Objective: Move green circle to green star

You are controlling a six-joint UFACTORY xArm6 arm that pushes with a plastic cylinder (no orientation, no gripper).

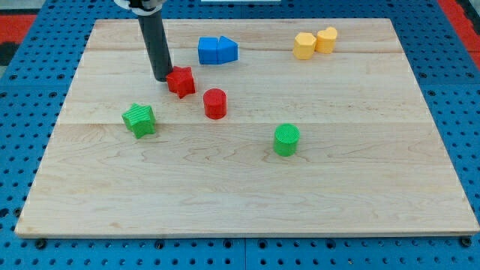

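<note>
No claw on this rig, so nothing to open, close or grip: the arm ends in a plain dark rod. My tip [162, 78] sits at the view's upper left, touching or just beside the left edge of the red star [181, 81].

Green circle [286, 139] is right of centre, toward the view's bottom, standing alone. Green star [139, 120] is at the view's left, well apart from it. The red cylinder [214, 103] sits between them but slightly above the straight line joining them.

Looks like the approach step: the circle isn't contacted yet, and the tip is on the wrong side of it.

Next move, as I read it: get the tip round to the circle's right side, then push leftward and slightly up toward the star. The route should skirt the red cylinder.

Also on the board: 2 blue blocks [217, 50] touching at the top, 2 yellow blocks [315, 42] touching at top right. Neither is in the way.
</note>
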